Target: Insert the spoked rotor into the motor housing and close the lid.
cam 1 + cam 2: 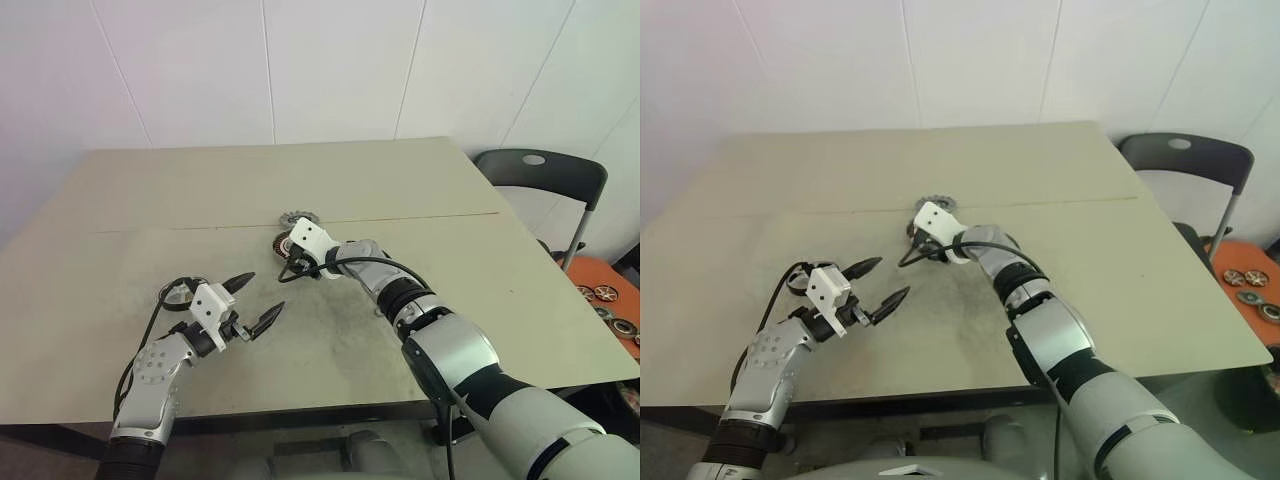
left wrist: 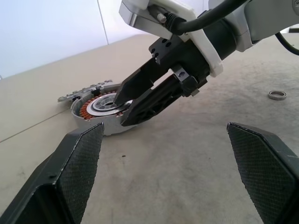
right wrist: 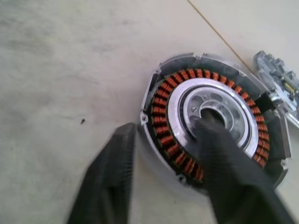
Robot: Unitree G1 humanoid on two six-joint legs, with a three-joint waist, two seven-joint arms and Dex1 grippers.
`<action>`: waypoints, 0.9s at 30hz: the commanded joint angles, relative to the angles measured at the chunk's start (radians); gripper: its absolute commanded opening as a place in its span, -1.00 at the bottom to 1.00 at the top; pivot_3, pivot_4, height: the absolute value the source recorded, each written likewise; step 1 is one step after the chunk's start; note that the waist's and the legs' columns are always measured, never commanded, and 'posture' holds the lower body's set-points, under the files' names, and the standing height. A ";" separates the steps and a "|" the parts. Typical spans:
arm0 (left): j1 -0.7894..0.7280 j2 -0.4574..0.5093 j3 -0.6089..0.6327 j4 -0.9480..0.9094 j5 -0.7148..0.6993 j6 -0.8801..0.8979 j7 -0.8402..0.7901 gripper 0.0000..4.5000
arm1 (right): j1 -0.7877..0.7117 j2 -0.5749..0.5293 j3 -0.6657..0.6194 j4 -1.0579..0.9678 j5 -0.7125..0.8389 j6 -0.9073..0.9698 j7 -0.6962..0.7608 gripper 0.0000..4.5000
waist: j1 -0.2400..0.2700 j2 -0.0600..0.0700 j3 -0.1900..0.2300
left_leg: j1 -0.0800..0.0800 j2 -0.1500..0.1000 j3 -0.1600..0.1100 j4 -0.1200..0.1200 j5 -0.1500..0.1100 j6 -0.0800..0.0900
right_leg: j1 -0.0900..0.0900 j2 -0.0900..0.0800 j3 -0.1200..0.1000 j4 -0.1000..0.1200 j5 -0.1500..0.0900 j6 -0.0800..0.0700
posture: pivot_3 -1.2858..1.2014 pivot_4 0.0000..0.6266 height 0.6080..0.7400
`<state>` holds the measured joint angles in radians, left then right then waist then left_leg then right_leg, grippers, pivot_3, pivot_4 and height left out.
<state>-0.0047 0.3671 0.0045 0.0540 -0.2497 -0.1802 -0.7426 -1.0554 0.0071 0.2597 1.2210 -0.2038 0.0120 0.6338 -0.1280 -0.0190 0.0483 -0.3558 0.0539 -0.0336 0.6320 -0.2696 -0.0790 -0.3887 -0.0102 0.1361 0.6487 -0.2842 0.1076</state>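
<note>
Beige tabletop [image 1: 420,190] against a white wall — near its middle sits the round silver motor housing [image 3: 212,119] with copper-red windings. The right gripper [image 3: 164,148] straddles its rim, one finger in the centre, one outside. Just behind lies the pale-grey notched lid [image 2: 84,89]. The left gripper [image 1: 255,302] hovers apart, jaws wide.

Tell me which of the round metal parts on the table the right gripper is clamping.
The motor housing, the one ringed with copper-red windings. The right gripper has one finger in its centre hole, the other outside its wall. The notched lid lies untouched beyond it.
</note>
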 commanded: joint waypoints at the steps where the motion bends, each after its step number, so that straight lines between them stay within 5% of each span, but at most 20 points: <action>1: -0.010 -0.002 0.001 -0.038 -0.002 -0.016 0.007 1.00 | 0.027 -0.013 0.036 0.036 -0.053 -0.007 -0.016 -0.55 | 0.000 0.000 0.000 | 0.000 0.000 0.000 0.000 0.000 0.000 | 0.000 0.000 0.000 0.000 0.000 0.000 | 0.03 -1.00 1.00; 10: -0.020 -0.001 -0.003 -0.034 0.000 -0.013 0.009 1.00 | 0.041 -0.015 0.046 0.023 -0.068 -0.022 0.024 -0.55 | 0.001 0.001 -0.001 | 0.000 0.000 0.000 0.001 0.000 0.000 | 0.001 0.000 0.000 0.000 0.000 0.000 | 0.03 -1.00 1.00; 15: -0.027 0.001 -0.004 -0.025 0.002 -0.015 0.006 1.00 | 0.050 -0.015 0.036 0.012 -0.059 -0.019 0.054 -0.99 | 0.002 0.001 -0.001 | 0.000 0.000 -0.001 0.001 0.000 0.000 | 0.001 0.000 0.000 0.000 0.000 0.000 | 0.03 -1.00 1.00; 27: -0.030 0.008 -0.002 -0.026 0.003 -0.015 0.007 1.00 | 0.032 -0.015 -0.006 -0.011 -0.022 -0.009 0.086 -0.99 | 0.002 0.002 -0.001 | 0.000 -0.001 -0.001 0.001 0.000 0.000 | 0.001 0.000 0.000 0.000 0.000 0.000 | 0.03 -1.00 1.00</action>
<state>-0.0257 0.3673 -0.0059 0.0542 -0.2478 -0.1813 -0.7372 -1.0301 0.0020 0.2623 1.1999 -0.2362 -0.0260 0.6835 -0.1263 -0.0174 0.0474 -0.3561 0.0534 -0.0341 0.6327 -0.2695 -0.0790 -0.3883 -0.0104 0.1361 0.6486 -0.2843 0.1074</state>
